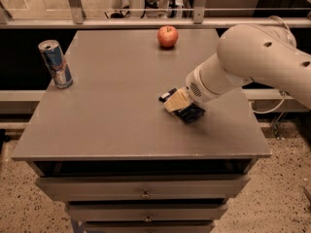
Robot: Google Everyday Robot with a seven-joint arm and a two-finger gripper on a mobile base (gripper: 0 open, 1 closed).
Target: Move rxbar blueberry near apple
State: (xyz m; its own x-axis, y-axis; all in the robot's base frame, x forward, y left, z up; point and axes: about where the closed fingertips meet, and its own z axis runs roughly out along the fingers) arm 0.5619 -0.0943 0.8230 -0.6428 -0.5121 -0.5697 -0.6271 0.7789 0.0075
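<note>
Dim warm light, soft shadow beneath gripper (pixel 178 104) right of table (pixel 97 130) centre.

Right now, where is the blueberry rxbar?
Camera view: the rxbar blueberry is right of the table's centre, at the gripper, with the apple far off at the back edge.

Apple (pixel 167 36) at table (pixel 107 120) back; can (pixel 56 63) far left; tool (pixel 177 102) over rxbar blueberry (pixel 190 113), right of centre.

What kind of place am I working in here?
Probably a lab or office test area: grey drawer cabinet, metal railing behind, speckled floor. The gripper sits low over the cabinet top's right side.
</note>
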